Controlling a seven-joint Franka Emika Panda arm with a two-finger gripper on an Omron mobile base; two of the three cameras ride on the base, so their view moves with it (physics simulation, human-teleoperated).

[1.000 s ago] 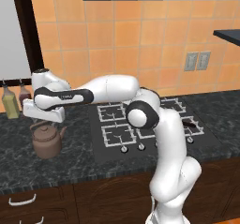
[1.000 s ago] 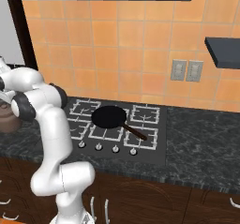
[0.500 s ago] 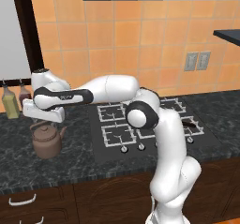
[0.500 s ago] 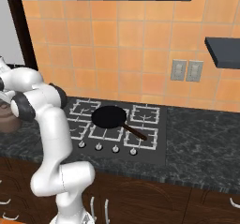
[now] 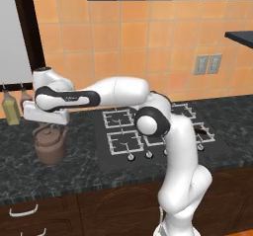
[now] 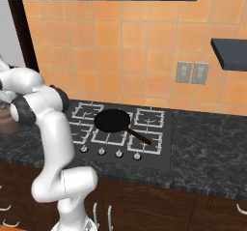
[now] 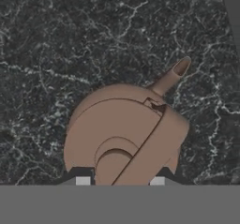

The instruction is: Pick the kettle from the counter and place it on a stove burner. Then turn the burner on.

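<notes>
Orange wall tiles back a long dark grey-black marbled stone counter (image 5: 74, 173) set over dark wood cabinets, with a black cooktop (image 6: 120, 131) let into it; the small squat round-bellied brown kettle (image 5: 50, 144) with its knobbed lid, short spout and tall arched handle hangs in the gripper just above the stone, well to the left of the cooktop, near two slim bottles (image 5: 12, 107) by the wall. From above, in the hand view, the kettle (image 7: 123, 136) is just above the marbled surface, spout pointing up and to the right of that picture, handle running slantwise across the lid.

By my judgement nothing of the task is finished: the kettle is only just being lifted; the square light-grey wire stove burner (image 5: 117, 117) at the back left of the cooktop is bare; no knob looks touched, though they are too small to read.

The white arm's two-finger gripper (image 5: 51, 126) hangs directly over the kettle's handle; its dark fingertips (image 7: 82, 181) stand well apart at either side of the lid, so the jaws are wide but hold the kettle by its handle. A round black pan (image 6: 113, 121) rests on the middle grates of the cooktop; the carry must steer clear of it. Left to do, as I judge: lift higher, carry right, set down, turn the burner on.
</notes>
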